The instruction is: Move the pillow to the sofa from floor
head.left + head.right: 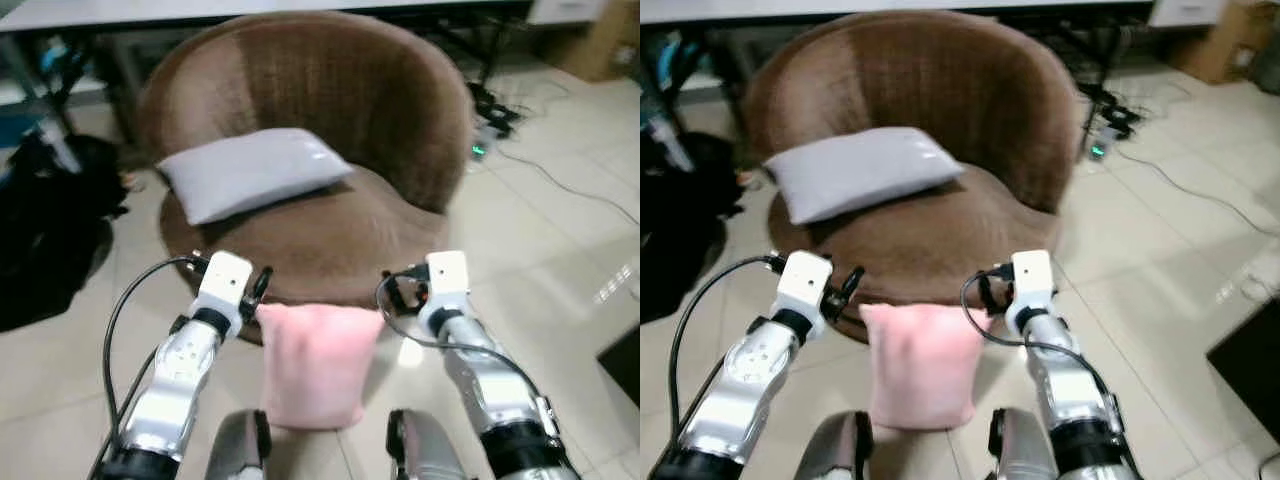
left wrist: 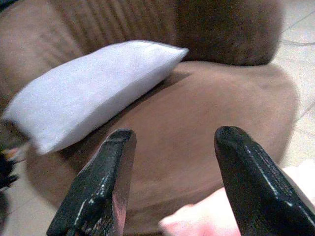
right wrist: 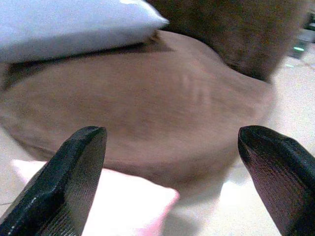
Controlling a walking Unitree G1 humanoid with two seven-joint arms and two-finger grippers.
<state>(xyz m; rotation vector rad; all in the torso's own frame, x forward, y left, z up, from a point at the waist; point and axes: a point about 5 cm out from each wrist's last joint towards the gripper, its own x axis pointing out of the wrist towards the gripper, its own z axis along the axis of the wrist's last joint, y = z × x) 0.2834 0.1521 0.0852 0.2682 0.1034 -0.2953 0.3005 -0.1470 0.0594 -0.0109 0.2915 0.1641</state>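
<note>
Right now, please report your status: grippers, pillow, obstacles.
Left gripper and right gripper open, one each side of pink pillow. Pillow on the floor between the arms, before the sofa. Grey pillow already on seat, left side.

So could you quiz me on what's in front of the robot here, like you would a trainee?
1. True or false: the soft pink pillow already lies on the round brown fabric sofa.
2. Which pillow is on the seat? A) grey rectangular pillow B) pink C) none
3. Fill in: the left gripper and right gripper both have their jaws ____.

Key: 1 false, the pink pillow is between the two arms, in front of the sofa's seat. 2 A. 3 open.
</note>
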